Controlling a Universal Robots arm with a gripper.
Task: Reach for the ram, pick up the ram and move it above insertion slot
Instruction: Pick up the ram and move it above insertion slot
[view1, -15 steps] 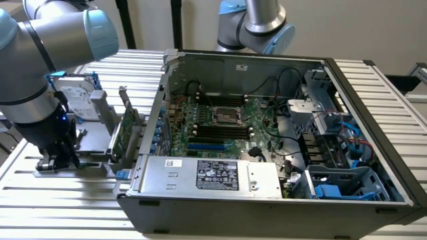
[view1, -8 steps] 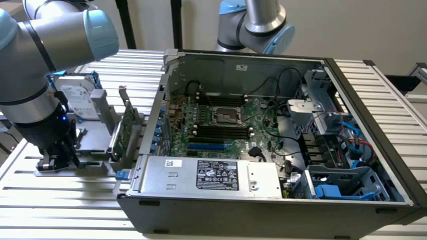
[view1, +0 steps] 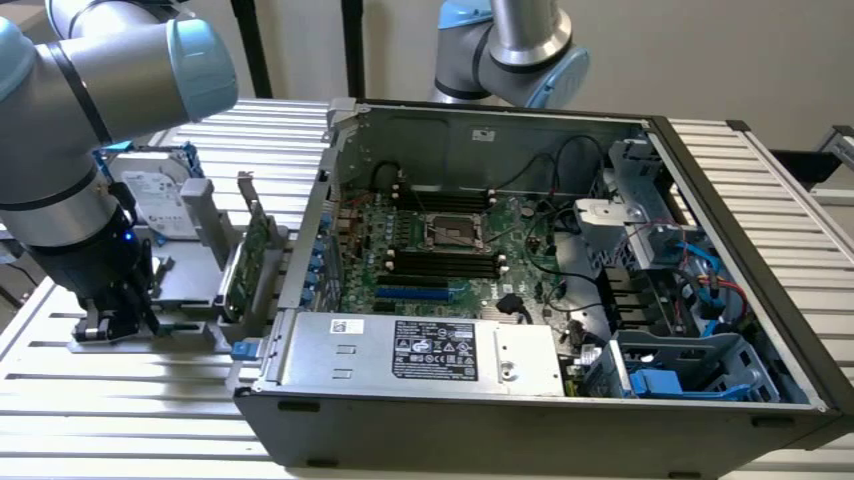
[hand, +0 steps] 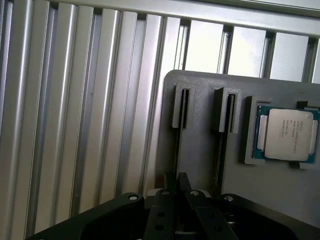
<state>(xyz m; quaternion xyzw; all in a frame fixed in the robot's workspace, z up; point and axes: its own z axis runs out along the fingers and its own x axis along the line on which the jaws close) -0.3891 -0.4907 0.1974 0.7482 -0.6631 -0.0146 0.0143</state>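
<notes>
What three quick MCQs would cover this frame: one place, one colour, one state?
1. Where is the hand relative to the computer case?
A. Inside it
B. Outside it, down at the grey fixture tray on the exterior view's left
C. On top of its far wall

2. What colour is the upright expansion card beside the case?
A. Red
B. Green
C. White

3. What state is the case in?
A. Open, its inside on show
B. Closed by a panel
C. Standing on end

Key:
1 B: the hand sits low at the tray, outside the case.
2 B: its board is green.
3 A: the parts inside lie in plain view.
</notes>
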